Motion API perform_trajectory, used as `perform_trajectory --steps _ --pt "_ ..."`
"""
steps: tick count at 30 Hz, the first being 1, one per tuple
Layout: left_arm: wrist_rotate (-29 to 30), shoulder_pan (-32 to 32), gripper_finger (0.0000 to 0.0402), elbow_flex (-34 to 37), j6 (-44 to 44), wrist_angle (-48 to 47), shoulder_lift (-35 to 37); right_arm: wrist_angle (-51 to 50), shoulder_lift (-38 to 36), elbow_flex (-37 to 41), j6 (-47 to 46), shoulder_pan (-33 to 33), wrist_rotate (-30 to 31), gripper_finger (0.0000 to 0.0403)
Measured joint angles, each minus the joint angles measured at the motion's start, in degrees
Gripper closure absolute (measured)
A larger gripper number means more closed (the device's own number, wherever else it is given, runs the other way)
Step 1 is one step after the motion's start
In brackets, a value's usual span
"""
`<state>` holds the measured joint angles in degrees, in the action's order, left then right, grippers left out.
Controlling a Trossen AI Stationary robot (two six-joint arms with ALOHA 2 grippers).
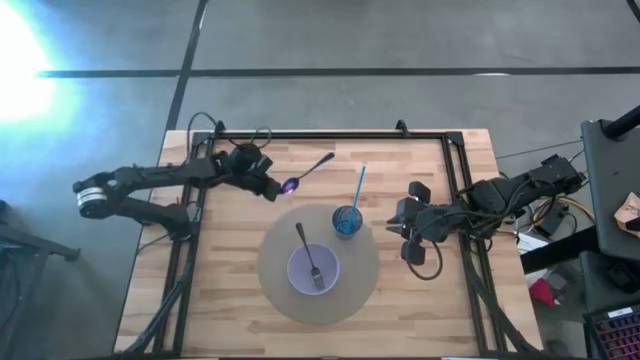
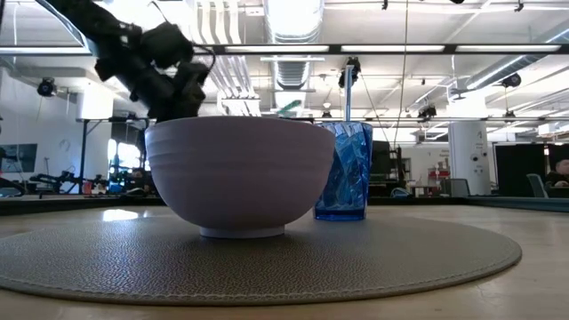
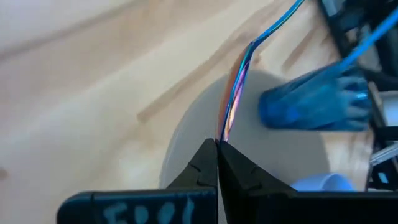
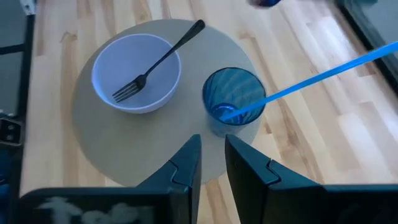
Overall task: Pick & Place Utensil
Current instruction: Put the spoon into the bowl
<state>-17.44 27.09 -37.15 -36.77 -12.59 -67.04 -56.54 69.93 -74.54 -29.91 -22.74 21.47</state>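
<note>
My left gripper is shut on an iridescent purple spoon over the far left part of the table. The spoon's handle points away toward the far right. A lavender bowl with a dark fork in it stands on a round grey placemat. Beside it on the mat is a blue cup with a blue straw. My right gripper hovers to the right of the cup, its fingers a little apart with nothing between them. My left gripper pinches the spoon's bowl end between its two fingertips. The spoon stands on edge, and only its near tip is in the hold. The fingers slant downward from the table's left and lie along the spoon. The handle reaches straight on past them.
Black frame rails run along the table's far edge and its right side. Bare wood lies at the near left and between the mat and the far rail. Cables and gear sit off the table's right side.
</note>
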Motion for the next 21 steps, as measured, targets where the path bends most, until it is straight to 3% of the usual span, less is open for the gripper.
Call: perform_trajectory --steps 14,21 --pt "0.64 0.25 0.0401 -11.08 6.94 -3.94 9.47 5.00 0.00 0.00 -1.46 -5.24 -3.49 0.0335" --pt "0.71 -3.85 0.0402 -14.66 9.78 -3.92 11.35 8.49 2.26 0.17 -3.24 -9.88 1.08 0.0335"
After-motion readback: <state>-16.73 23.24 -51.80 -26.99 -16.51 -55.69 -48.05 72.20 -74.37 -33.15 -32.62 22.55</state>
